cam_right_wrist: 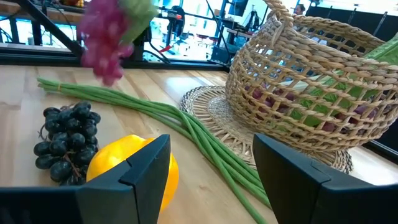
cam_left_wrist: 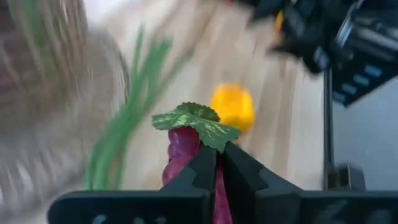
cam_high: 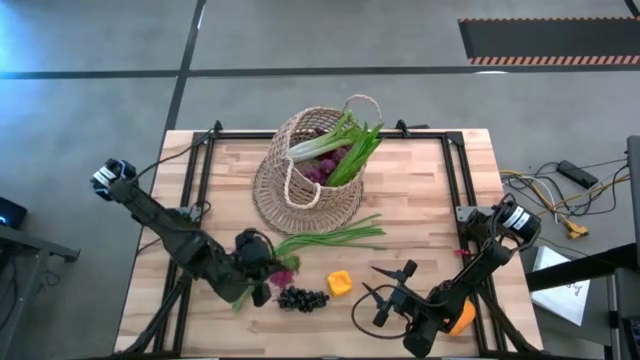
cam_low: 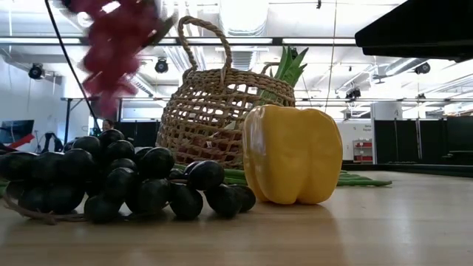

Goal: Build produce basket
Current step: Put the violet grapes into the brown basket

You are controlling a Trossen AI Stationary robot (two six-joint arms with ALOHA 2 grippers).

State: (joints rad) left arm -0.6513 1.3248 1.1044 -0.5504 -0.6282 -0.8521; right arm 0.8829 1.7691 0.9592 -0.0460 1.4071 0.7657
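Observation:
The tan wicker basket [cam_high: 310,165] lies tipped at the table's far middle, resting on a flat woven disc [cam_right_wrist: 208,118]. A leek, greens and purple pieces show in its mouth. Near the front edge lie loose green onions [cam_high: 335,238], a yellow pepper [cam_high: 340,284] and black grapes [cam_high: 302,298]. My left gripper [cam_high: 272,268] is shut on a bunch of purple grapes [cam_low: 118,37], which is up in the air left of the pepper. At the near right my right gripper [cam_high: 390,290] stands open and level, holding nothing and facing the pepper [cam_right_wrist: 134,165]. My left gripper pinches the purple grape bunch between its two fingers at the stem end, just behind its green leaf [cam_left_wrist: 196,121]. The fingers slant down from the table's left. The bunch [cam_left_wrist: 180,152] hangs below the fingers, clear of the table.
An orange [cam_high: 462,318] lies beside the right arm near the front right corner. Bare wood shows between the pepper and the basket, crossed by the green onions [cam_right_wrist: 186,124]. Black frame rails run along the table's left and right sides.

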